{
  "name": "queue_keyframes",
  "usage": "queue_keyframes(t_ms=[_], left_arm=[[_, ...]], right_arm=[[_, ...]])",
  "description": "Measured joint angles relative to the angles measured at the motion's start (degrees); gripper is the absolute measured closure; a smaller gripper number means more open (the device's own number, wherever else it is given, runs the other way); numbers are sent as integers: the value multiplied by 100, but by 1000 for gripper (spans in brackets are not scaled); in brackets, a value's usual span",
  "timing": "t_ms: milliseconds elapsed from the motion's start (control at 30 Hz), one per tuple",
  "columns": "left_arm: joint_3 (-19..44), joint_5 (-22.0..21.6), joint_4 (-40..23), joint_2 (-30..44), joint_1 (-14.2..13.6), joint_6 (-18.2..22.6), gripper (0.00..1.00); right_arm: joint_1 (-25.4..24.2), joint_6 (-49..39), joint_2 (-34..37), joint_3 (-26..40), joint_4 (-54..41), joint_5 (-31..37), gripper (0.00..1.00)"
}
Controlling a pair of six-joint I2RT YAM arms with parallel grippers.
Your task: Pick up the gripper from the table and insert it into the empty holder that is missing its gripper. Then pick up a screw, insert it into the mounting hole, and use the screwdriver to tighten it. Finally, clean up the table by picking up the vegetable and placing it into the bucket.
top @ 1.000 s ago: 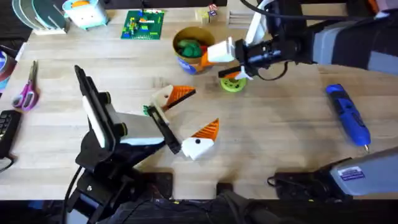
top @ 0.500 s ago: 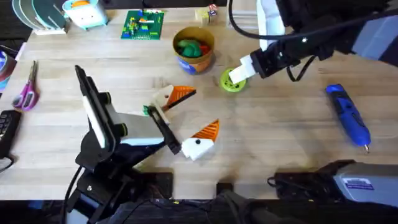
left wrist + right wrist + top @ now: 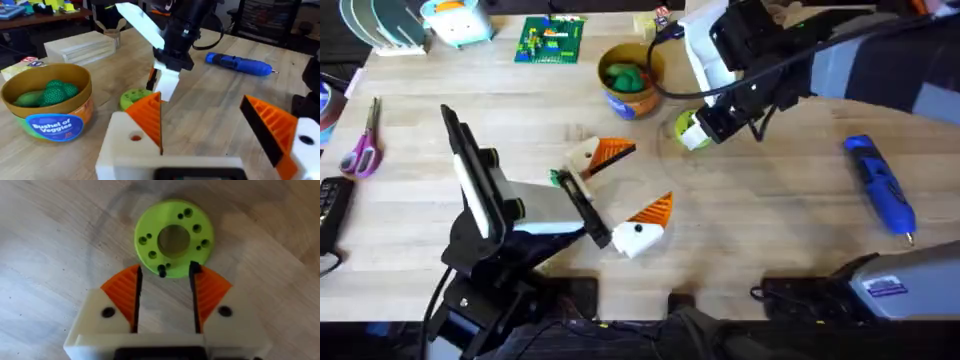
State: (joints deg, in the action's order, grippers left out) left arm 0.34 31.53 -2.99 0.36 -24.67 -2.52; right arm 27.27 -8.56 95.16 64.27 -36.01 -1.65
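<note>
Overhead view: my right gripper point(image 3: 694, 131) hangs over the lime-green disc point(image 3: 693, 131) near the middle of the table point(image 3: 770, 230), its arm reaching in from the far right. On the right wrist camera, the two orange-padded fingers point(image 3: 124, 293) stand spread apart, pointing down at the near rim of the disc point(image 3: 173, 238), with bare wood showing between them and nothing held.

The bucket point(image 3: 631, 82) sits just left of the disc at the table's far side, and the green vegetable point(image 3: 625, 76) lies inside it; the left wrist camera shows green toy pieces point(image 3: 47, 93) in the tub point(image 3: 47, 107).

The screwdriver point(image 3: 880, 185) lies flat at the right side of the table, well apart from the rest.

Near the centre, a white finger with an orange ribbed fin point(image 3: 599, 155) belongs to my left gripper, and its second one point(image 3: 645, 225) is nearer to me.

My left gripper point(image 3: 575, 200) rests low at the table's left-centre; its fingers stand wide apart, with nothing held.

Pink-handled scissors point(image 3: 363, 145) lie at the far left edge.
</note>
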Motion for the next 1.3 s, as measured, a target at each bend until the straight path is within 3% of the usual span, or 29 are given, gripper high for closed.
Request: queue_keyframes(t_ms=[400,667,1300], left_arm=[[0,0,-2,0,0,2,9],[0,0,-2,0,0,0,9],[0,2,-2,0,0,0,8]], right_arm=[[246,-30,225,0,-22,595,578],[259,-48,220,0,-13,665,750],[262,-48,220,0,45,492,676]])
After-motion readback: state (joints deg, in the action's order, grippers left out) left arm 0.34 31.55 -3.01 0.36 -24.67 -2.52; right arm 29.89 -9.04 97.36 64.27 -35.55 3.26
